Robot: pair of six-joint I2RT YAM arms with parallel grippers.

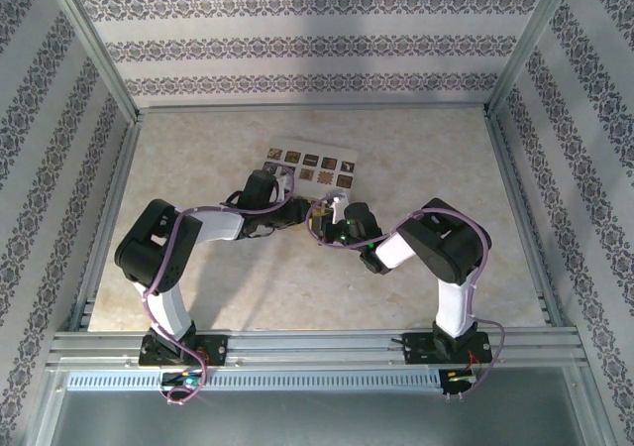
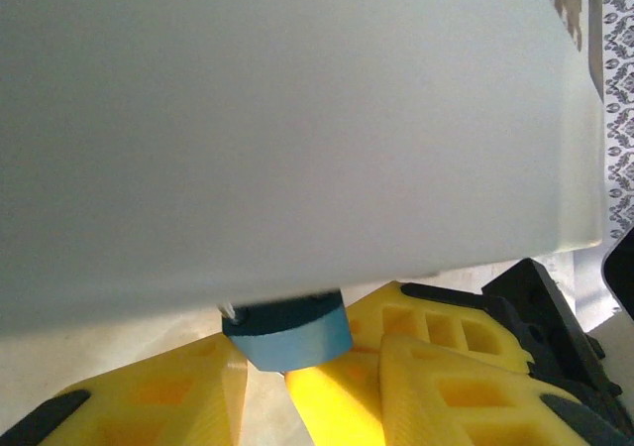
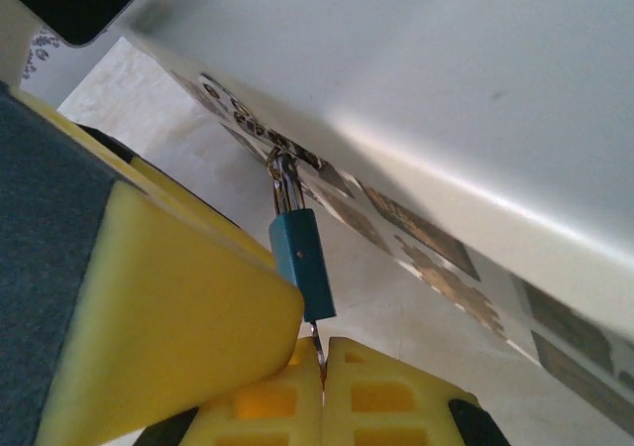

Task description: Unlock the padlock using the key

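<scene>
The blue padlock [image 3: 302,263] hangs upright with its steel shackle [image 3: 284,183] on top. The key's thin blade [image 3: 317,339] runs out of its underside into my right gripper [image 3: 323,372], which is shut on the key. One yellow finger [image 3: 149,307] of my left gripper lies against the padlock's left side. In the left wrist view the padlock [image 2: 287,335] sits between the parted yellow fingers [image 2: 149,396] of my left gripper [image 2: 312,391], with a gap on its right. From above, the left gripper [image 1: 300,211] and right gripper [image 1: 327,223] meet at the table's middle.
A white box with dark patterned squares [image 1: 312,164] stands just behind the grippers, with the padlock hanging from its metal hasp. A blurred white surface [image 2: 297,119] sits close above the left wrist camera. Metal rails [image 1: 317,347] edge the beige table.
</scene>
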